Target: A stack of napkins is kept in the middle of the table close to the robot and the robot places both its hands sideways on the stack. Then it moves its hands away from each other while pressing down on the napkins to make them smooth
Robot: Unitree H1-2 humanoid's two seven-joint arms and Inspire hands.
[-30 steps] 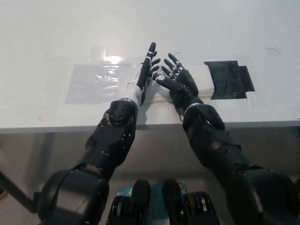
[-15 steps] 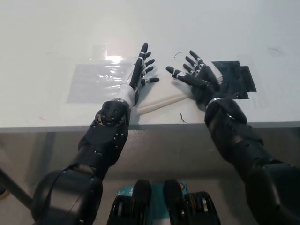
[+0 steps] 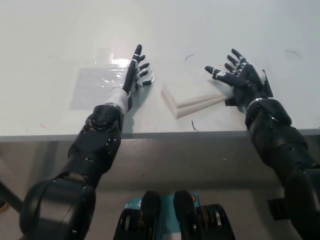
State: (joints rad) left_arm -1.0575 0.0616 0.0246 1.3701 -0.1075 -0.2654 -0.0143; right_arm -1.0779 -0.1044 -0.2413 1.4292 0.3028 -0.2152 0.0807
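Napkins (image 3: 192, 99) lie in a low white stack near the front edge of the table (image 3: 210, 30), between the two hands, set there so both arms can reach them. The left hand (image 3: 134, 75) stands on its edge just left of the stack, fingers straight and apart, grasping nothing and apparently clear of the paper. The right hand (image 3: 239, 79) rests at the stack's right end, fingers fanned wide, empty, its heel seemingly touching the napkins' edge. Judging by this wide spacing, the outward smoothing stroke looks nearly complete.
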